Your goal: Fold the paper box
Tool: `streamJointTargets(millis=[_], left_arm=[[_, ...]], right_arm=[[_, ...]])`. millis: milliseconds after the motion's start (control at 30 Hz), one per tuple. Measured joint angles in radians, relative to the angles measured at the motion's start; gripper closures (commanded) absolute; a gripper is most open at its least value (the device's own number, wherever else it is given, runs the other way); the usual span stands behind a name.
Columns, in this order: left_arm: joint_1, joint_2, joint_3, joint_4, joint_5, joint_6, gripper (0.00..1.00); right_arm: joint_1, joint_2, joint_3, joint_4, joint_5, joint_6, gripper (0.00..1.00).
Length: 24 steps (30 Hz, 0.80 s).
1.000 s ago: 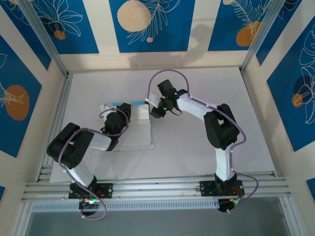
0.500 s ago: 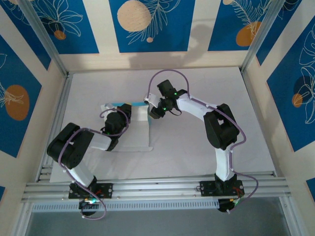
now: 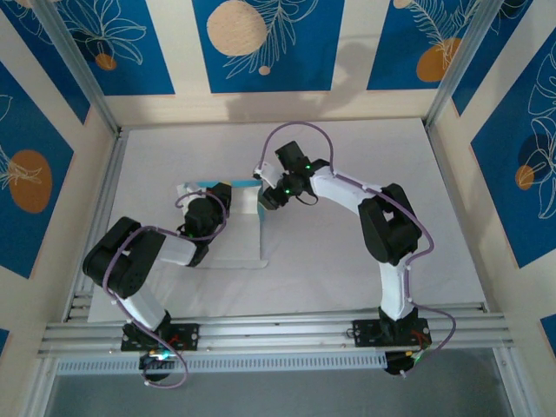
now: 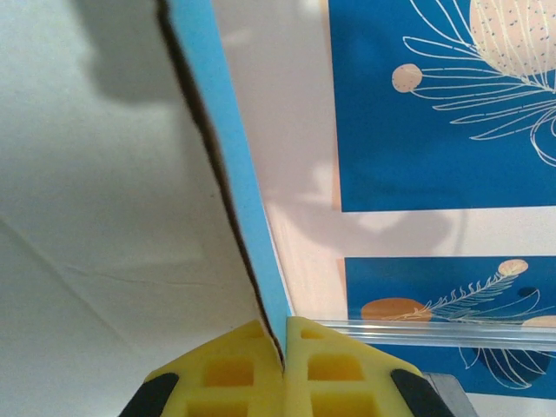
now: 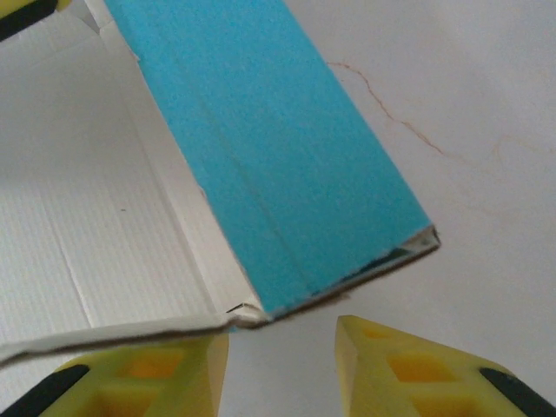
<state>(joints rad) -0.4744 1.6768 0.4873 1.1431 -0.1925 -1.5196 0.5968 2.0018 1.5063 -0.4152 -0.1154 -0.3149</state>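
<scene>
Near the left-middle of the white surface (image 3: 434,217), the paper box (image 3: 241,241) lies partly unfolded, white side up. The left pincer (image 4: 284,334) is pressed together on the edge of a raised, blue-backed flap on the box's far side. Just beyond, the right pincer (image 5: 282,347) stands spread, just short of the end of a folded blue wall.

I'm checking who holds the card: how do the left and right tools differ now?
The left tool is shut, pinching the edge of the thin white-and-blue card paper box; the right tool stands open. The left tool grips card; the right tool's gap is empty, just off the box's corner. Both have yellow fingers.
</scene>
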Motion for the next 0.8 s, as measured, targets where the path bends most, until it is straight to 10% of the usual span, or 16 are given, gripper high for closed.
streamJointTargets(millis=[433,800], left_arm=[[0.008,0.001,-0.002,0.002,-0.015,-0.001,1.00],[0.008,0.010,-0.014,0.000,-0.010,-0.001,1.00]], right_arm=[[0.043,0.000,-0.069,0.183,0.098,0.057,0.23],[0.050,-0.051,-0.222,0.346,0.050,0.135,0.24]])
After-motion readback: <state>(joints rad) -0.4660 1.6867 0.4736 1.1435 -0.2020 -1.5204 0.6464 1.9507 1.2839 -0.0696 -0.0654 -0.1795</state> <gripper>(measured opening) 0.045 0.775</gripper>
